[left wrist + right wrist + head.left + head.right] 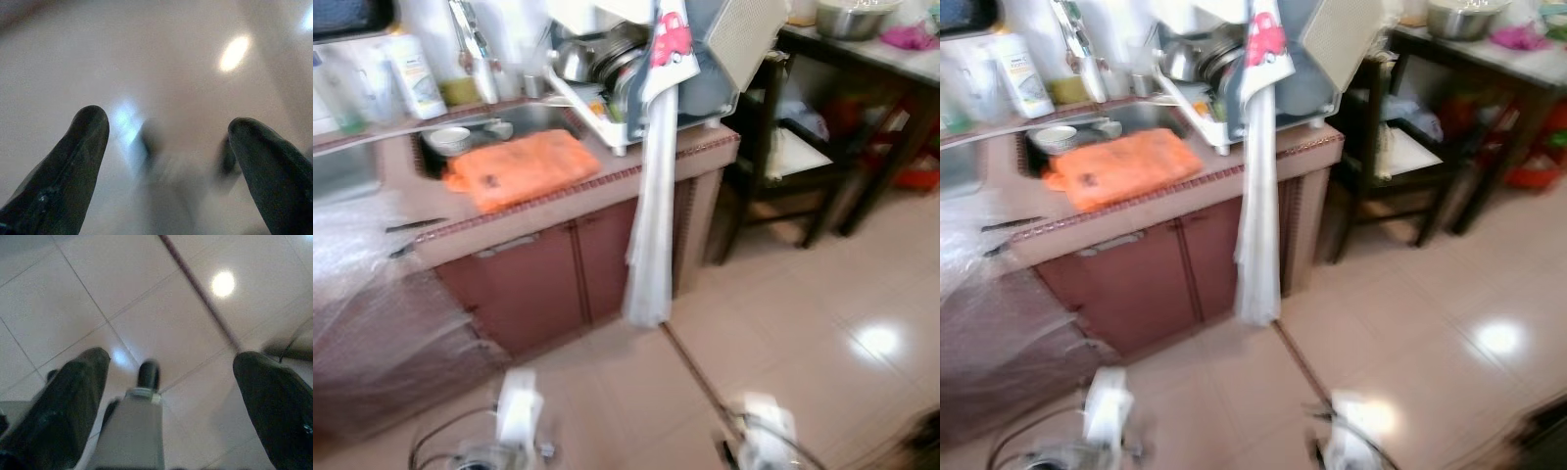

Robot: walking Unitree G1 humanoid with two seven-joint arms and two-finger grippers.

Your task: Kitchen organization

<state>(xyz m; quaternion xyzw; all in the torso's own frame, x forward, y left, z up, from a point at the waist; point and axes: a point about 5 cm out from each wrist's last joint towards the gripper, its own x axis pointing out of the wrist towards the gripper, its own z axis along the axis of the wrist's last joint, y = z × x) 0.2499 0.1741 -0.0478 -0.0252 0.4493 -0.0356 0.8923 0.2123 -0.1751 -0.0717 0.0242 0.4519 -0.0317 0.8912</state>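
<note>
My left hand (166, 142) hangs low over the tiled floor (803, 323), its two black fingers (73, 161) spread wide apart and holding nothing. My right hand (168, 382) hangs the same way, released, fingers splayed over the pale tiles near a dark grout line (200, 289).

Ahead and to my left stands the bench (607, 181) with its reddish cabinet doors (533, 279) below. An orange cloth (519, 166) lies on the front strip of the bench, just before the sink (524, 119), close to the patterned front edge. A dish rack (617, 69) loaded with pots sits at the bench's right end, and a long white towel (651, 206) hangs from it down past the bench's corner, its lower end near the floor. Clear plastic wrap (362, 294) bulges out at my left. To the right of the bench's corner, a dark wooden table (842, 127) stands apart, with open tiled floor stretching before it.
</note>
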